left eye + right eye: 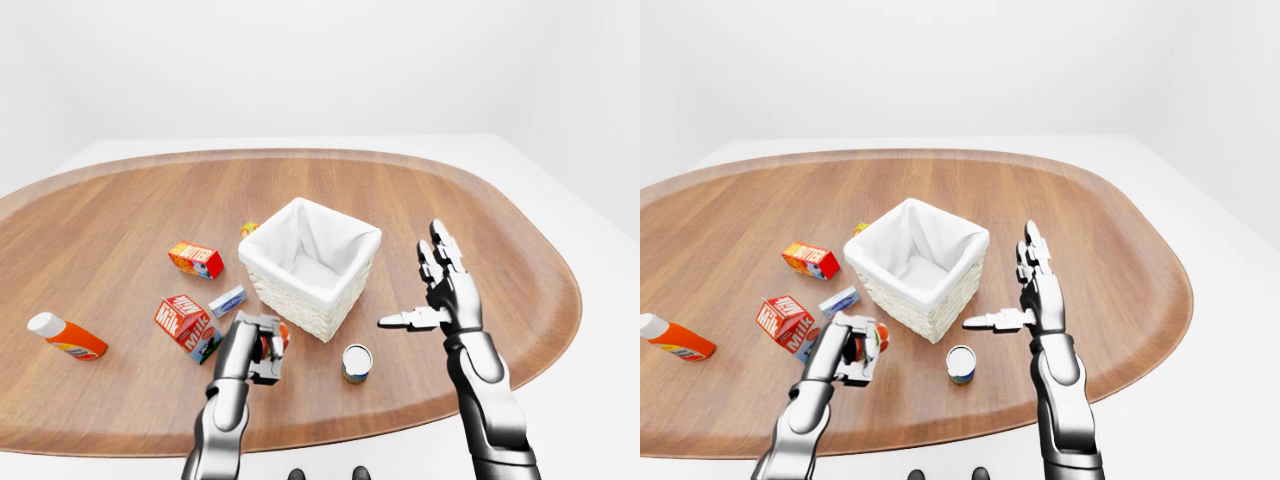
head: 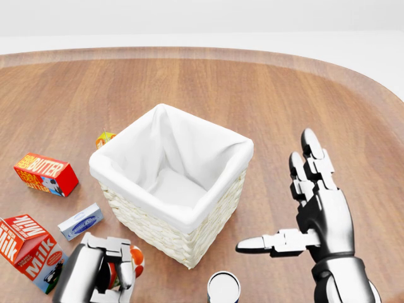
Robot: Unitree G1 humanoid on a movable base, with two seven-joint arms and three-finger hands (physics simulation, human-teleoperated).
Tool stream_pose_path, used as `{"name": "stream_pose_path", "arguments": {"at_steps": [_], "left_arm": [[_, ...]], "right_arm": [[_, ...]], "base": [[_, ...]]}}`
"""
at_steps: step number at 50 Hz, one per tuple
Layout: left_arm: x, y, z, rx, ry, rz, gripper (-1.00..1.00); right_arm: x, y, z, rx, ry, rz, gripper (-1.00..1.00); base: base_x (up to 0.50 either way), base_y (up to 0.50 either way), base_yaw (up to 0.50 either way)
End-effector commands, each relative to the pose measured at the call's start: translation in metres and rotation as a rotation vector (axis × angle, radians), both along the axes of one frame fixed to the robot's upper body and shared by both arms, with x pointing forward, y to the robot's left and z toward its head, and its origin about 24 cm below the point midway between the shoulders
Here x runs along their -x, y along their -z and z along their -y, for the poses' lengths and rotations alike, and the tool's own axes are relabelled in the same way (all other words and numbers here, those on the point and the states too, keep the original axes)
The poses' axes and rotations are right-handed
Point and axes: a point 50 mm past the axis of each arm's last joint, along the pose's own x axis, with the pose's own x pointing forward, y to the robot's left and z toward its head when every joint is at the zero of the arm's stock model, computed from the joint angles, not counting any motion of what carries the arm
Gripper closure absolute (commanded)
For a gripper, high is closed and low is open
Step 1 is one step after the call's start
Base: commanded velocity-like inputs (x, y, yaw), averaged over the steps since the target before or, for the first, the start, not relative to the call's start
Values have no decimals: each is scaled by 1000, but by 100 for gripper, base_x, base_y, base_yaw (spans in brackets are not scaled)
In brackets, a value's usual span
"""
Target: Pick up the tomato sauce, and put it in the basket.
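Head view: left hand point(image 2: 104, 271) grips the red, white-labelled tomato sauce point(image 2: 134, 260).

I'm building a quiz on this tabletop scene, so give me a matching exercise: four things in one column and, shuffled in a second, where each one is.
Things:
1. tomato sauce
2. basket
3. milk carton
4. right hand

Places or states:
A. lying at the head view's left edge
B. spread open, holding nothing
C. gripped in the left hand
D. white-lined, nothing inside

Pairs: 1-C, 2-D, 3-A, 4-B
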Motion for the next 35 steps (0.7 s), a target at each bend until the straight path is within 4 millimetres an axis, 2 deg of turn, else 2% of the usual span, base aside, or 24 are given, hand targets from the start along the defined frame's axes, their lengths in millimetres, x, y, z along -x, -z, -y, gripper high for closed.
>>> {"name": "stream_pose_path", "arguments": {"at_steps": [1,25,35], "left_arm": [[4,-22,4,-12,28,82,100],[8,-48,8,-24,72,169,100],[9,-68,12,-47,110,240,100]], "right_arm": [[0,1,0,0,0,-3,-100],[0,1,0,1,0,-6,-100],[-1,2,0,2,1,-8,-100]], "base": [[0,0,0],[0,0,0],[0,0,0]]}}
